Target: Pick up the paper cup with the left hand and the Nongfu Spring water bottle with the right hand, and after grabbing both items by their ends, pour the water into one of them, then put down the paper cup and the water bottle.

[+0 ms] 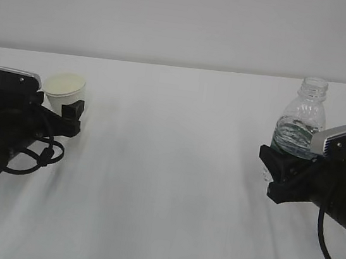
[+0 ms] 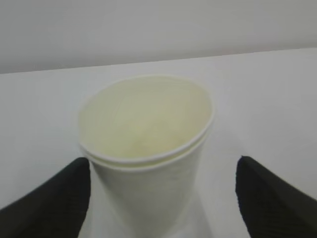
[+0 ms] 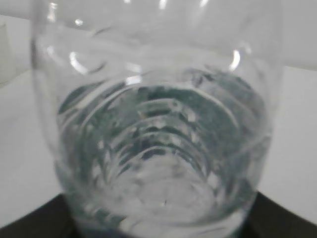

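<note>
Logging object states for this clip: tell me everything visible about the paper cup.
The paper cup is small, white and tapered, with a rolled rim and a cream inside that looks empty. It stands upright on the white table at the exterior view's left. The left claw has a finger on each side of it, open; gaps show, so no grip.

Slanted exterior overview; wrist cameras tight on cup [image 2: 148,148], bottle [image 3: 158,139]

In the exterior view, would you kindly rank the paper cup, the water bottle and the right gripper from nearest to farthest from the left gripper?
1. Paper cup: between the left gripper's fingers, far left.
2. Right gripper: across the table, right side.
3. Water bottle: in the right gripper, practically as far; too close to rank.
</note>
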`<state>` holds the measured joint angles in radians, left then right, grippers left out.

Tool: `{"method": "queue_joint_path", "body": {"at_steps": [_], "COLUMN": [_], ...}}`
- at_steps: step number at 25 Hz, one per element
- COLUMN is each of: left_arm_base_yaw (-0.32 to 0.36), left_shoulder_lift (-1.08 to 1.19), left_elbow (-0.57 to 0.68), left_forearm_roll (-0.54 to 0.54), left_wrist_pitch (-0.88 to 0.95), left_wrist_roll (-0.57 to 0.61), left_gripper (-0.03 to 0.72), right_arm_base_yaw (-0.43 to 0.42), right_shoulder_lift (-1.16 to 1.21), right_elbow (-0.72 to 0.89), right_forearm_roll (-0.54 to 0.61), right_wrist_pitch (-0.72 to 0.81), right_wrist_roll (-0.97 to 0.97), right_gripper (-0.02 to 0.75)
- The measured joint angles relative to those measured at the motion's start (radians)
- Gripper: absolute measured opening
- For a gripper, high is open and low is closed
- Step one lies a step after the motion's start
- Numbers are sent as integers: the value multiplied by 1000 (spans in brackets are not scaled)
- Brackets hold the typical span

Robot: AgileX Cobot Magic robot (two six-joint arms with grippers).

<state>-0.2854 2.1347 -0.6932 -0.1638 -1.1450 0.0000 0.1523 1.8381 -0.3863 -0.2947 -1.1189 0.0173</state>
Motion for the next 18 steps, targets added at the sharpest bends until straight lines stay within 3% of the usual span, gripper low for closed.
{"method": "queue_joint_path", "body": {"at_steps": [18], "left_arm_base_yaw": [71], "left_shoulder_lift": [83], "left_elbow": [-91], "left_forearm_roll": [43], "left_wrist_pitch": [0], "left_wrist_roll": [0], "left_gripper": [652], "right_arm_base_yaw": [0], "right_shoulder_lift": [0], "right_elbow": [0], "right_forearm_roll": [0], "right_wrist_pitch": [0], "right_wrist_roll": [0], "right_gripper": [405]}}
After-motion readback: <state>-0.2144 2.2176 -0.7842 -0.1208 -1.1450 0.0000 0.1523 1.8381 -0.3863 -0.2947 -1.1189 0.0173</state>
